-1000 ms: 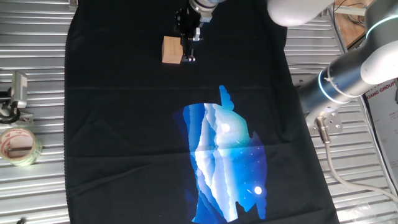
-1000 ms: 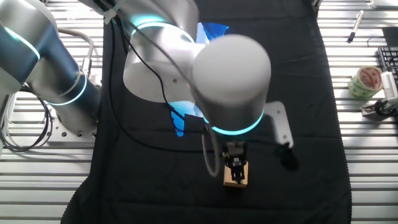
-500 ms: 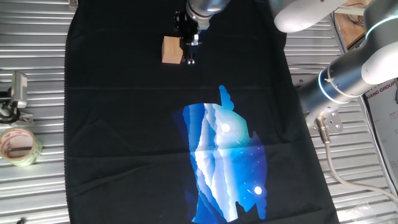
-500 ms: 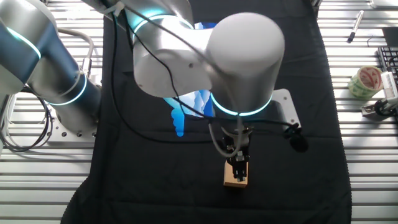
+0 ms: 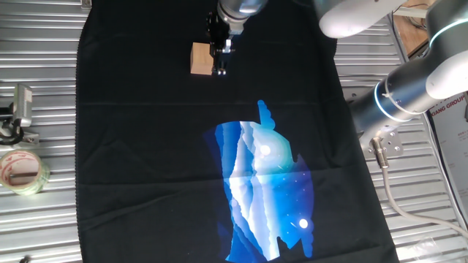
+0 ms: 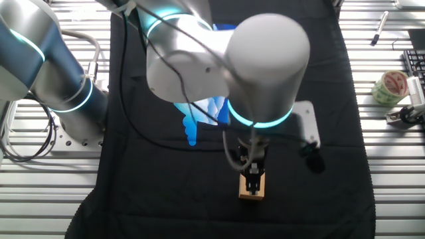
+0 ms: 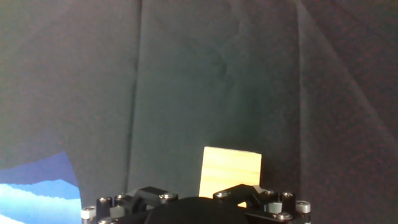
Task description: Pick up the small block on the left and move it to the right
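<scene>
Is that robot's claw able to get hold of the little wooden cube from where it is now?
Probably yes. The gripper hangs right beside the small block, and nothing else sits near it on the black cloth.

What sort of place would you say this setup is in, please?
Probably a robotics lab bench: a slatted metal table under a black cloth, a robot arm bolted on, and a tape roll lying nearby.

The arm reaches down, tool (image 5: 219,64) pointing at the table.

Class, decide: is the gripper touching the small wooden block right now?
Cannot tell. In both fixed views the gripper overlaps the small block edge, showing neither gap nor contact; the hand view hides the fingertips.
</scene>
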Motion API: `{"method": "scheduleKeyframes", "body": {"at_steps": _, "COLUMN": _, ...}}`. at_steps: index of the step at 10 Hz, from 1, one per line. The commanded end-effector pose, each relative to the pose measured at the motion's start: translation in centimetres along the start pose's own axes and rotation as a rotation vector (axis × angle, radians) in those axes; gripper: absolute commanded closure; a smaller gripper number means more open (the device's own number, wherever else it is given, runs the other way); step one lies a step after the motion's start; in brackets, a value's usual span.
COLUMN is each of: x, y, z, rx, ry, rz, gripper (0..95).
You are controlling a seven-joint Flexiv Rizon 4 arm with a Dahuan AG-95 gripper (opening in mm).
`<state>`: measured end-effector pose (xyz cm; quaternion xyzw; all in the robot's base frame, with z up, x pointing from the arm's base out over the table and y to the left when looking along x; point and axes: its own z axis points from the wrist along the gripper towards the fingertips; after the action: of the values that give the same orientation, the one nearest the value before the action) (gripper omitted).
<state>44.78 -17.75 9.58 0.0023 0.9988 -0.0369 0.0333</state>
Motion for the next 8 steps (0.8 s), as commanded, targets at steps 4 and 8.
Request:
{"method": "scheduleKeyframes", "body": {"at_steps": 4, "x": -0.02, "y": 0.05, "z": -0.02, "rx": -0.096, "ry": -0.019, "rz": 0.026, "gripper": 0.0}}
{"method": "scheduleKeyframes", "body": {"at_steps": 8, "x": -0.02, "y": 0.05, "z": -0.02, "rx": -0.102, "ry": -0.025, "rz": 0.026, "gripper": 0.0}}
